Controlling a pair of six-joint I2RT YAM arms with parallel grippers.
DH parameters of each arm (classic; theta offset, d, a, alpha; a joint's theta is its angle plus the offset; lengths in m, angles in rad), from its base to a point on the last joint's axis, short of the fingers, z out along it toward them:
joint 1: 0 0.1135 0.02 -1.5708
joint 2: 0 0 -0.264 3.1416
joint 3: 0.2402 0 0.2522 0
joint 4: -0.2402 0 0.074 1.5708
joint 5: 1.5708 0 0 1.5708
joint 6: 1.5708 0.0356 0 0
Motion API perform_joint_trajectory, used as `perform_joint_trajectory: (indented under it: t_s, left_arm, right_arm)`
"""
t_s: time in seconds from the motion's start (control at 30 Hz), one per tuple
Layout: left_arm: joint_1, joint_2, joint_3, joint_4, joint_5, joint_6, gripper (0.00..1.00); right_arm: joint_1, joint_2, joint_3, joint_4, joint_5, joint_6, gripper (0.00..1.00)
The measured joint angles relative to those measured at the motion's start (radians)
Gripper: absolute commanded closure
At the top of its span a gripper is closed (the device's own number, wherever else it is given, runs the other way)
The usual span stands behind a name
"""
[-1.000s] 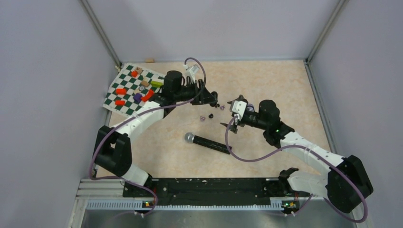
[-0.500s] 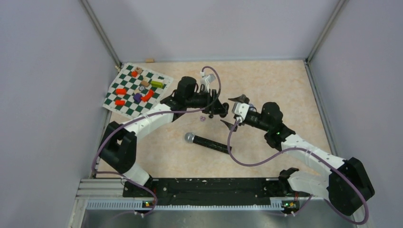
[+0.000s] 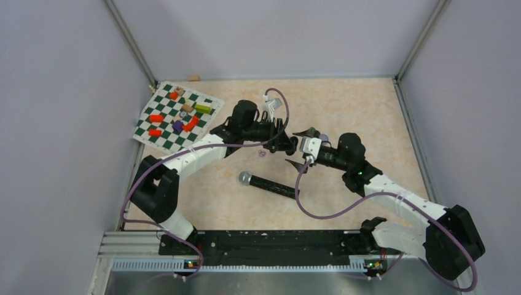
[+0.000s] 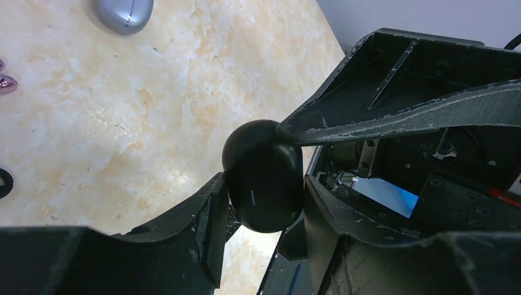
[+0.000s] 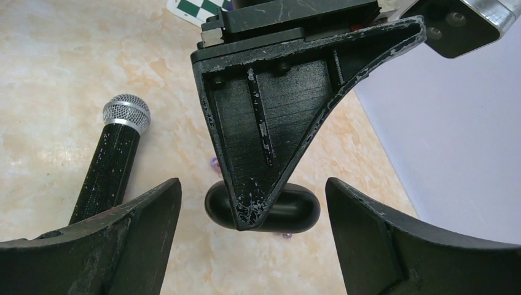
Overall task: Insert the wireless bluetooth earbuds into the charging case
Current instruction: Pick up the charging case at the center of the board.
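Note:
My left gripper (image 4: 264,206) is shut on a closed black oval charging case (image 4: 263,178), held above the table. In the right wrist view the case (image 5: 301,209) hangs crosswise under a left finger, between the wide-apart fingers of my open right gripper (image 5: 253,200), which touch nothing there. From above, the two grippers meet at mid-table: left (image 3: 287,146), right (image 3: 299,149). The case itself shows there. Purple earbuds (image 5: 215,163) lie on the table below, one (image 4: 6,83) at the left wrist view's edge, one (image 3: 262,152) seen from above. A black earbud (image 4: 3,183) is cut off by the frame.
A black microphone (image 3: 267,184) with a silver head lies just in front of the grippers. A silver-grey oval case (image 4: 123,12) rests on the table behind them. A green-white chequered mat (image 3: 161,101) with several coloured blocks sits at back left. Walls enclose three sides.
My left arm has carried the case rightward to the right gripper. The right gripper has barely moved, and its fingers have narrowed a little.

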Motion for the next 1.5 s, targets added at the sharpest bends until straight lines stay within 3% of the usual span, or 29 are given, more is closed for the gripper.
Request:
perform_joint_trajectory:
  t_s: [0.37,0.83,0.93,1.07,1.17,1.37,1.5]
  left_arm:
    - [0.0,0.0,0.002,0.0,0.012,0.0,0.74]
    - [0.0,0.0,0.002,0.001,0.027,-0.005,0.75]
    - [0.0,0.0,0.002,0.002,0.03,-0.008,0.75]
    - [0.001,0.0,0.004,0.011,0.029,-0.011,0.7]
    - [0.002,0.0,0.004,0.011,0.029,-0.011,0.61]
    - [0.002,0.0,0.005,0.009,0.042,-0.008,0.03]
    - [0.005,0.0,0.023,-0.021,0.072,0.019,0.01]
  right_arm:
    - [-0.001,0.0,0.0,-0.011,0.017,-0.014,0.24]
    - [-0.001,0.016,0.0,-0.007,0.046,-0.005,0.19]
    - [-0.001,0.016,0.0,0.009,0.053,-0.001,0.26]
    - [-0.001,0.016,-0.002,0.014,0.054,0.01,0.44]
    - [-0.001,0.016,-0.005,0.023,0.058,0.019,0.5]
    - [-0.001,0.016,-0.006,0.031,0.062,0.025,0.54]
    - [-0.006,0.007,-0.006,0.033,0.064,0.034,0.54]
